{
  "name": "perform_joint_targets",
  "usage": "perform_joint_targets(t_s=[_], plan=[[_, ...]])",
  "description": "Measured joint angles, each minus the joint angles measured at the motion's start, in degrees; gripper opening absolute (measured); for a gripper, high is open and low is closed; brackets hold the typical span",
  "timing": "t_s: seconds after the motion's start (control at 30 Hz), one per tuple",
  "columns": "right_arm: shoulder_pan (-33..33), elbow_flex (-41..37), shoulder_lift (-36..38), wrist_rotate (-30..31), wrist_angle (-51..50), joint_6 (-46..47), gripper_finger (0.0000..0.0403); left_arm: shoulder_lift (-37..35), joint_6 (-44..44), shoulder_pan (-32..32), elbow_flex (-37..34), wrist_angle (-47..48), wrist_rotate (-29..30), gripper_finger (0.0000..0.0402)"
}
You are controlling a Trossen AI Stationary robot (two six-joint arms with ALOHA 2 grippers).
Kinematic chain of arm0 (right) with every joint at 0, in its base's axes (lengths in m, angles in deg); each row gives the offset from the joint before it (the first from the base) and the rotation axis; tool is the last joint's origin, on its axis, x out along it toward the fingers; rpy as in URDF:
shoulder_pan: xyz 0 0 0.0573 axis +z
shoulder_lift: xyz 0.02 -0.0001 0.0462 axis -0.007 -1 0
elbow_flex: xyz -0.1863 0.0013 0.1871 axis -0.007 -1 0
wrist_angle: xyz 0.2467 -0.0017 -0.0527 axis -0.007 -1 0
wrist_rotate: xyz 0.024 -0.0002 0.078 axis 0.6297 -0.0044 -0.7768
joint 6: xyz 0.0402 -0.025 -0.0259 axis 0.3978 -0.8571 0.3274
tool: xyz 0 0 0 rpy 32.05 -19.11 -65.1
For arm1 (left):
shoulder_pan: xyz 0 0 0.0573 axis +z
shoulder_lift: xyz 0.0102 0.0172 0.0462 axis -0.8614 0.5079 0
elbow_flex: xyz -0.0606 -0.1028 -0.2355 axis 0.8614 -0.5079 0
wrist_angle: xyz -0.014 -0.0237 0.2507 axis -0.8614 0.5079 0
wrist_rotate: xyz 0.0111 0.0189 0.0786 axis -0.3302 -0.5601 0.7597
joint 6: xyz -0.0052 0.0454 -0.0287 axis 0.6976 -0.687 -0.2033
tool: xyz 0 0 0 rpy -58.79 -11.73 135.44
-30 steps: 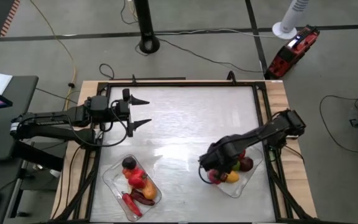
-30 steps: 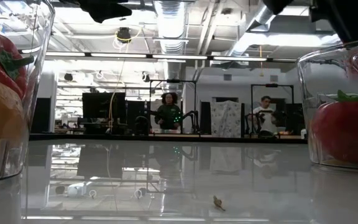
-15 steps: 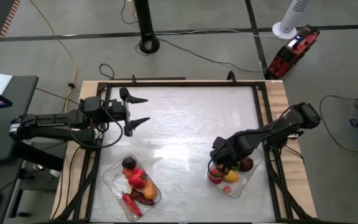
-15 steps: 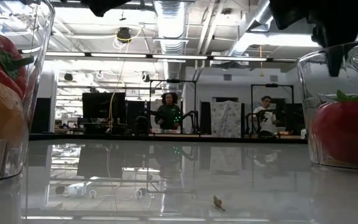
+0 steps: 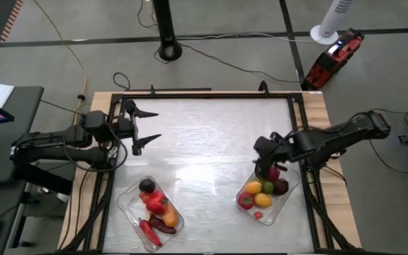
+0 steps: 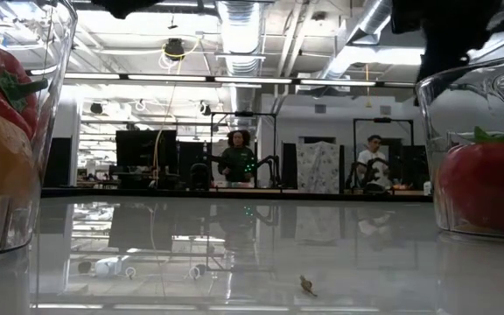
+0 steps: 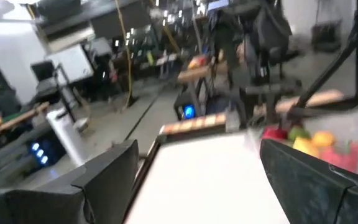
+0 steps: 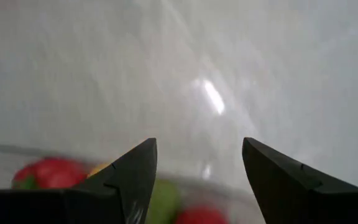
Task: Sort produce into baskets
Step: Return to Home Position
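My right gripper (image 8: 199, 144) has its two fingers spread wide with nothing between them and touching nothing. It hangs above the far end of the right tray (image 5: 272, 219), which lies by the table's (image 5: 211, 127) right edge, toward the edge where the low camera sits. In that tray I see a red tomato (image 5: 245, 200), an orange piece (image 5: 253, 187), a green lime (image 5: 266, 188), a dark red piece (image 5: 280, 186) and a yellow piece (image 5: 262, 201).

My left gripper (image 5: 157, 125) is also spread wide and empty, held above the bare table close to the left edge, well apart from both trays. The left tray (image 5: 125, 205) sits near the left edge on the low camera's side. It holds a dark purple piece (image 5: 146, 186), a red pepper (image 5: 154, 202), an orange one (image 5: 168, 216) and a red chilli (image 5: 149, 232).

A second ago the right gripper was low over the near end of the right tray, covering the tomato. Half a second ago it was still low over the tray. Now it is farther back toward the right edge, and the tomato lies in plain sight in the tray. The left gripper has pulled back toward the left edge over the same second, with the same spread. Neither tray has moved, but a small red piece has dropped into the right one.
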Motion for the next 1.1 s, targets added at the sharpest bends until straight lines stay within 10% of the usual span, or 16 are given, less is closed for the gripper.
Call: perform_joint_targets(t_s=[0.33, 0.57, 1.1], plan=[[-17.0, -13.63, 10.86, -6.08, 32.34, -33.21, 0.0264, -1.29, 2.53, 0.0, -0.02, 2.6, 10.97, 0.0325], [-25.76, -20.17, 11.82, -21.67, 48.91, -45.91, 0.0255, -0.41, 10.23, 0.0, -0.02, 5.94, 19.31, 0.0325], [-36.4, -30.63, 19.12, -32.7, 63.82, -49.74, 0.0214, -3.4, 20.32, -0.24, -10.31, -4.03, 20.91, 0.0325]])
